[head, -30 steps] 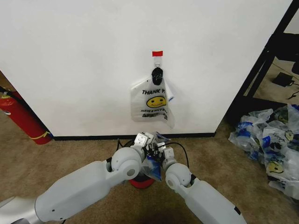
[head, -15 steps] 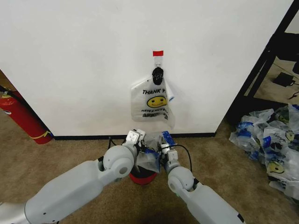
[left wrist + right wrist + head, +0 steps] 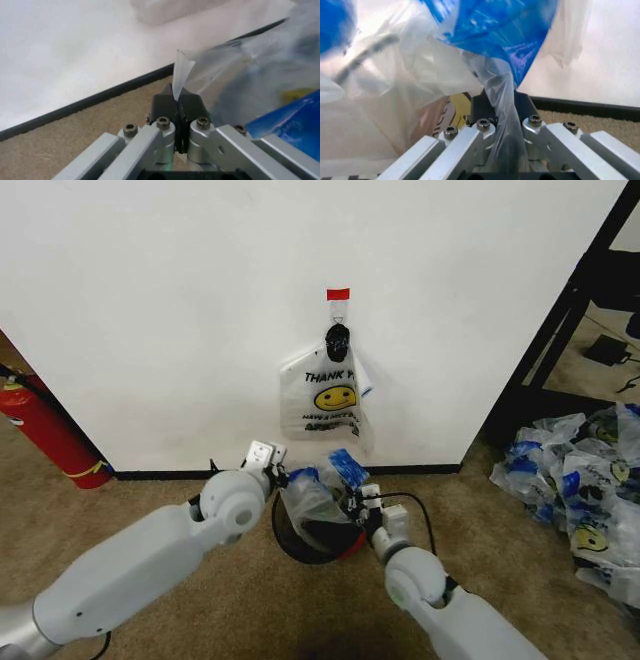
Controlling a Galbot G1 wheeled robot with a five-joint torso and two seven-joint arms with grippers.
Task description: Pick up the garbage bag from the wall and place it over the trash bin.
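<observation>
Facing a white wall (image 3: pixel 150 310) above brown carpet (image 3: pixel 150 500), with a second bag (image 3: pixel 325 395) hanging from a red-taped hook (image 3: pixel 338 295). Near the wall's foot, the dark bin (image 3: pixel 300 540), red at its base. Above the bin's mouth, the garbage bag (image 3: pixel 310 500), stretched between both grippers, sagging down into the opening, blue handle trim bunched at its top. At the bag's left edge, the left gripper (image 3: pixel 278 475), fingers (image 3: pixel 165 108) pinched flat on a thin flap of plastic. At the bag's right edge, the right gripper (image 3: pixel 355 502), fingers (image 3: pixel 482 107) clamped on a twisted rope of film below the blue trim. Off to the right, a pile of bags (image 3: pixel 575 480) on the floor.
</observation>
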